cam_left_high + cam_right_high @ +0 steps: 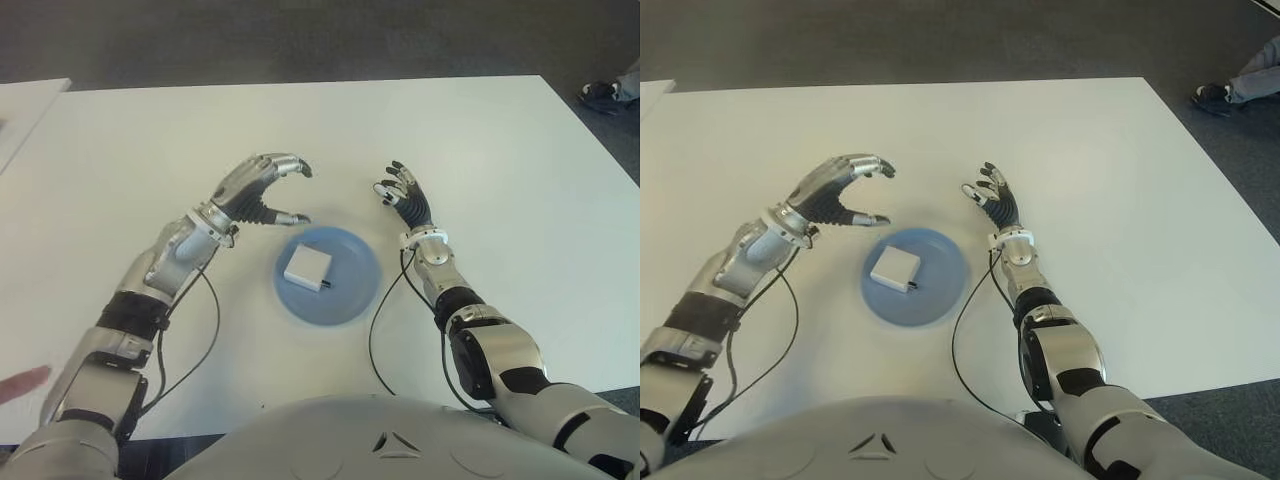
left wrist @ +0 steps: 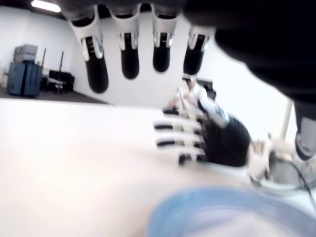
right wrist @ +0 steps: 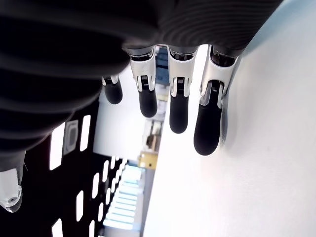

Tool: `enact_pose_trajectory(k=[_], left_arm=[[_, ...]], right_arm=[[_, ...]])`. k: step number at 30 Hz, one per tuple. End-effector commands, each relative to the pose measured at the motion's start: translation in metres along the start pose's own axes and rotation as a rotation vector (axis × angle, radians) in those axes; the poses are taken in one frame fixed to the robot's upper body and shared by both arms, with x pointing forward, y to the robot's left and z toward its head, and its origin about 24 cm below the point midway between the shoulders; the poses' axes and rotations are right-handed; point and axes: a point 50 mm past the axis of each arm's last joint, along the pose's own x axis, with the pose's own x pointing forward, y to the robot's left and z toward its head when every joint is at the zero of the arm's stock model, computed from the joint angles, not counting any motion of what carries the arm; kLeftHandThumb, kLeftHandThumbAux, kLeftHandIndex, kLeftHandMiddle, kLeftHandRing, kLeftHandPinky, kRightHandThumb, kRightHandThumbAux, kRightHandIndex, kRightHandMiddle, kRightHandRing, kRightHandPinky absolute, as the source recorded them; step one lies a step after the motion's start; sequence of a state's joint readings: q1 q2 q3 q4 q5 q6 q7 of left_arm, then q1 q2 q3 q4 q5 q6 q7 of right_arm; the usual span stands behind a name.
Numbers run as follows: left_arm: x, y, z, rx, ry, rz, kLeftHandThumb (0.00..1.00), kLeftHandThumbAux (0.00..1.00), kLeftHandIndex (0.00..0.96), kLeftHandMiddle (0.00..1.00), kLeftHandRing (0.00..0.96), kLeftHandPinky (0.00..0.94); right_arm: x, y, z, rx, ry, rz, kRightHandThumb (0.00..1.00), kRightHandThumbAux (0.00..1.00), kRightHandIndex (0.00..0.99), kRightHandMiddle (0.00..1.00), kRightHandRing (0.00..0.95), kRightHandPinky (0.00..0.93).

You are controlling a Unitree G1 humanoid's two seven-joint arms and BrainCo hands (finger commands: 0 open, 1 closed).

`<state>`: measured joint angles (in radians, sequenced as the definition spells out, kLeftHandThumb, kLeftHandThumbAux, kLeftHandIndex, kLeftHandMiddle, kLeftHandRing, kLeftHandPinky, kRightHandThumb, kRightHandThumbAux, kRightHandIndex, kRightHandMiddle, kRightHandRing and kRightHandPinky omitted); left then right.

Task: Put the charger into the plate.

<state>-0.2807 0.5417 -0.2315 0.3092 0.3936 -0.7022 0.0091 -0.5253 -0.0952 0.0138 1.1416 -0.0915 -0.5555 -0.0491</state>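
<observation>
White charger (image 1: 307,266) lies flat inside blue plate (image 1: 352,296), between both hands; left hand (image 1: 258,190) nearer, just beyond plate's far-left rim, loosely curled, empty; right hand (image 1: 403,195) spread, empty.

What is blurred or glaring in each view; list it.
Left wrist view: the plate is a soft blue blur, right hand beyond smeared. Right wrist view: bright table washes out. Eye views: charger and left hand fairly sharp.

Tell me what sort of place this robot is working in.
Probably a robotics lab or test room. A large bare white table stands on dark carpet, holding only a blue plate with a white charger in it. A person's shoe shows at the edge, and equipment cases stand along a wall.
</observation>
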Motion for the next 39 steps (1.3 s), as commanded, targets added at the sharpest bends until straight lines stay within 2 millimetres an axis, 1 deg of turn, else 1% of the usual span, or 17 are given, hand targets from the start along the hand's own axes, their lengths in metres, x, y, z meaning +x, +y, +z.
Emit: enact_pose_trajectory(k=[1, 2, 4, 6, 7, 8, 9, 13, 18, 23, 26, 29, 32, 39], left_arm=[[0.004, -0.007, -0.009, -0.404, 0.052, 0.182, 0.494, 0.589, 0.324, 0.373, 0.361, 0.361], [0.005, -0.009, -0.012, -0.492, 0.059, 0.23, 0.489, 0.597, 0.323, 0.372, 0.36, 0.356], [0.007, -0.01, -0.017, -0.569, 0.07, 0.273, 0.452, 0.612, 0.296, 0.342, 0.331, 0.319], [0.008, -0.011, -0.022, -0.601, 0.089, 0.292, 0.393, 0.614, 0.224, 0.251, 0.245, 0.24], [0.008, -0.011, -0.024, -0.612, 0.098, 0.296, 0.352, 0.604, 0.158, 0.167, 0.164, 0.159], [0.008, -0.013, -0.028, -0.631, 0.118, 0.293, 0.337, 0.601, 0.134, 0.138, 0.135, 0.129], [0.009, -0.014, -0.03, -0.647, 0.131, 0.29, 0.305, 0.581, 0.086, 0.088, 0.086, 0.082], [0.006, -0.021, -0.037, -0.716, 0.162, 0.266, 0.229, 0.539, 0.017, 0.018, 0.018, 0.017], [-0.014, -0.03, -0.054, -0.782, 0.24, 0.226, 0.139, 0.52, 0.002, 0.002, 0.002, 0.002], [-0.016, -0.033, -0.062, -0.809, 0.293, 0.237, 0.102, 0.515, 0.0, 0.0, 0.0, 0.0], [-0.018, -0.038, -0.072, -0.843, 0.37, 0.273, 0.088, 0.512, 0.0, 0.0, 0.0, 0.0], [-0.021, -0.047, -0.08, -0.895, 0.45, 0.316, 0.077, 0.509, 0.0, 0.0, 0.0, 0.0], [-0.024, -0.053, -0.083, -0.926, 0.498, 0.344, 0.07, 0.513, 0.0, 0.0, 0.0, 0.0], [-0.027, -0.061, -0.085, -0.931, 0.555, 0.396, 0.068, 0.538, 0.0, 0.0, 0.0, 0.001]], right_arm=[[-0.032, 0.012, -0.053, -0.002, 0.279, 0.07, 0.066, 0.505, 0.0, 0.134, 0.189, 0.169], [-0.032, 0.012, -0.053, -0.002, 0.281, 0.072, 0.065, 0.505, 0.0, 0.133, 0.187, 0.169], [-0.032, 0.011, -0.053, -0.002, 0.282, 0.072, 0.062, 0.508, 0.0, 0.131, 0.183, 0.171], [-0.032, 0.011, -0.053, -0.001, 0.283, 0.072, 0.061, 0.513, 0.0, 0.131, 0.179, 0.173], [-0.032, 0.011, -0.053, -0.001, 0.283, 0.071, 0.061, 0.516, 0.0, 0.131, 0.178, 0.174], [-0.032, 0.011, -0.053, -0.001, 0.282, 0.071, 0.06, 0.517, 0.0, 0.13, 0.177, 0.174], [-0.032, 0.011, -0.053, -0.001, 0.282, 0.071, 0.061, 0.521, 0.0, 0.129, 0.174, 0.171], [-0.032, 0.011, -0.053, -0.001, 0.284, 0.073, 0.06, 0.526, 0.0, 0.124, 0.166, 0.16], [-0.033, 0.01, -0.054, -0.003, 0.286, 0.07, 0.059, 0.529, 0.0, 0.126, 0.172, 0.159], [-0.033, 0.01, -0.054, -0.003, 0.284, 0.068, 0.061, 0.526, 0.0, 0.129, 0.178, 0.161], [-0.033, 0.009, -0.054, -0.001, 0.283, 0.064, 0.064, 0.521, 0.0, 0.128, 0.18, 0.161], [-0.033, 0.009, -0.054, 0.002, 0.282, 0.059, 0.067, 0.52, 0.0, 0.134, 0.187, 0.162], [-0.032, 0.009, -0.054, 0.004, 0.282, 0.055, 0.073, 0.524, 0.0, 0.143, 0.199, 0.166], [-0.032, 0.009, -0.054, 0.009, 0.283, 0.05, 0.08, 0.536, 0.0, 0.154, 0.21, 0.162]])
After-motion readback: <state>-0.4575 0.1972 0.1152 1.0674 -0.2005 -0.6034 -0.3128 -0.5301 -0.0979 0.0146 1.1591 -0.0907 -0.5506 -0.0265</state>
